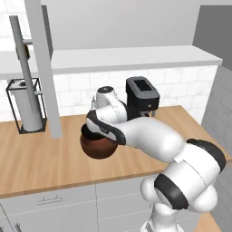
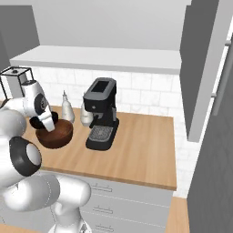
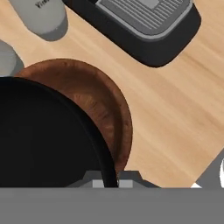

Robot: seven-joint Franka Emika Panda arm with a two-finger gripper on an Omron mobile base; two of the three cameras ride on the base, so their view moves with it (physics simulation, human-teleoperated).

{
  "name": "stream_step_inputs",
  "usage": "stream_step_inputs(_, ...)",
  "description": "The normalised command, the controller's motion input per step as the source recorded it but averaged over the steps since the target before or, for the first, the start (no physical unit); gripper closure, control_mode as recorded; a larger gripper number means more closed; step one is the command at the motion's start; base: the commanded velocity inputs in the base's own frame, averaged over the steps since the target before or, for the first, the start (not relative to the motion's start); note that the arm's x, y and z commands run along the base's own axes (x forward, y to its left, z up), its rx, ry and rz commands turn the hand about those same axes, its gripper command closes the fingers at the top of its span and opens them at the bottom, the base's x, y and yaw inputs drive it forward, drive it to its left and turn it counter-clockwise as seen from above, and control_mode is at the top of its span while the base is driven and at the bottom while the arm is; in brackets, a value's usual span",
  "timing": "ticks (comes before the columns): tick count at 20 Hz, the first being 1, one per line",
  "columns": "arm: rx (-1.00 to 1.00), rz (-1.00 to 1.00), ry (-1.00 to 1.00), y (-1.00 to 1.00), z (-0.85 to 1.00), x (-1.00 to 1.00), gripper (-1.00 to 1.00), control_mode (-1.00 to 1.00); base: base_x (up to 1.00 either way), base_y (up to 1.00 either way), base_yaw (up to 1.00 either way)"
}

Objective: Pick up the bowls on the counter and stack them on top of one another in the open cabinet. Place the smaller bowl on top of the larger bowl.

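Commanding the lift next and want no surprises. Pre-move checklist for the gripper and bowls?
1. Gripper astride the rim of the black bowl: ok.
2. Black bowl lifted clear of the wooden bowl: cannot tell, they overlap.
3. Coffee machine apart from the wooden bowl: ok.
4. White bottle clearance behind the bowls: cannot tell.
5. Open cabinet bottom board free: ok.

Readable text: one fragment only.
On the grey-white bottle (image 3: 40,17) at the top left of the hand view, cut-off dark lettering showed near the frame edge, looking like "Vi…"; the rest was out of frame. Nothing else carried legible marks.
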Motion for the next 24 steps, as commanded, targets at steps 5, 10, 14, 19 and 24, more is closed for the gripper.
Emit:
stream_step_inputs(5,0.0,0.0,0.06,0.0,-0.58,0.03,1.0,-1.0,0.0,0.0,0.0)
stream_step_inputs(10,0.0,0.0,0.0,-0.1,-0.35,0.0,1.0,-1.0,0.0,0.0,0.0)
stream_step_inputs(14,0.0,0.0,-0.04,-0.08,-0.1,0.08,1.0,-1.0,0.0,0.0,0.0)
stream_step_inputs(19,0.0,0.0,-0.03,0.0,-0.06,0.44,1.0,-1.0,0.0,0.0,0.0)
stream_step_inputs(24,0.0,0.0,0.0,0.01,-0.08,0.47,1.0,-1.0,0.0,0.0,0.0)
